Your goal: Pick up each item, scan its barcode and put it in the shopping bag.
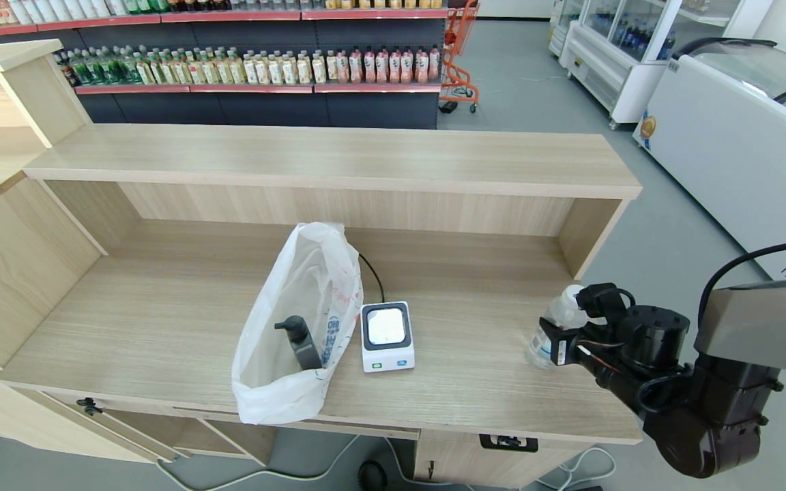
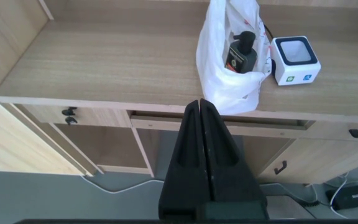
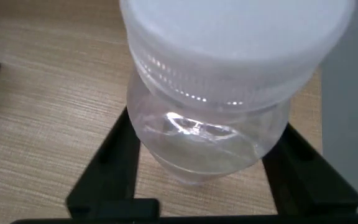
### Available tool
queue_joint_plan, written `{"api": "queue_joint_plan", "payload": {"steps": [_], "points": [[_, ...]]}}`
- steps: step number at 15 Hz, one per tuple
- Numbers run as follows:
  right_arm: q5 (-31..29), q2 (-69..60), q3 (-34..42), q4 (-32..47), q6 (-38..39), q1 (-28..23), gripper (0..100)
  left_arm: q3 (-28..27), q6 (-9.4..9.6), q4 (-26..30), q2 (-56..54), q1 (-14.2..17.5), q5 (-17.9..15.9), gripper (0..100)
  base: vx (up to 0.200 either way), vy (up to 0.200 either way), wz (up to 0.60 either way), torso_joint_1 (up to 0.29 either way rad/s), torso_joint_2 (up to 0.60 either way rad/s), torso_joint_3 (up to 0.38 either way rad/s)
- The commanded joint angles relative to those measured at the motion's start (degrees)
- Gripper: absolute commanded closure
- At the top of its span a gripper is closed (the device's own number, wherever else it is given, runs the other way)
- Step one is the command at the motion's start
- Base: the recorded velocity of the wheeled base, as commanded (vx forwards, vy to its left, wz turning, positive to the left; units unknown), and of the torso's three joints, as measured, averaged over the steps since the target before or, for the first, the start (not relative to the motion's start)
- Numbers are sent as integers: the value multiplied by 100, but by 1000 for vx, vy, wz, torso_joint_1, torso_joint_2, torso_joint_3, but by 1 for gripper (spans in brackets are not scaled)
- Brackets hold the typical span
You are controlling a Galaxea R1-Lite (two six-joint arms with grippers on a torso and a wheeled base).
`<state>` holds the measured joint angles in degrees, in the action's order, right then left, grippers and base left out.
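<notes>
The right end effector (image 3: 204,180) clasps a clear, white-capped water bottle (image 1: 544,339) standing at the tabletop's (image 1: 161,307) right edge. The left end effector (image 2: 201,111) hangs pinched together, empty, before the front edge. A dark pump bottle (image 1: 301,341) stands in the shopping bag (image 1: 277,392), just beside the scanner (image 1: 386,335).

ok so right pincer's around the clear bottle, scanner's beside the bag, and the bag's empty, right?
Not quite. The bag is not empty: a dark pump bottle stands in it, as the head view shows. The rest holds: right pincer around the clear bottle, scanner beside the bag.
</notes>
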<state>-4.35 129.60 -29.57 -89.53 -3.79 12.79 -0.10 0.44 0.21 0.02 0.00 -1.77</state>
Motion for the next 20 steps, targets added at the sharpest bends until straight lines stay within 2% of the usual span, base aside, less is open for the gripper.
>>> {"api": "queue_joint_plan", "payload": {"steps": [1,11,20], "points": [[40,92,-84,6,-34,4,100,-8,0,6,-2,0,1,100,0,0,0,0,0,0],[40,312,-242,-30,-87,-31,100,1,0,6,-2,0,1,100,0,0,0,0,0,0],[13,-84,-57,23,-95,31,100,1,0,-3,-2,0,1,100,0,0,0,0,0,0]]}}
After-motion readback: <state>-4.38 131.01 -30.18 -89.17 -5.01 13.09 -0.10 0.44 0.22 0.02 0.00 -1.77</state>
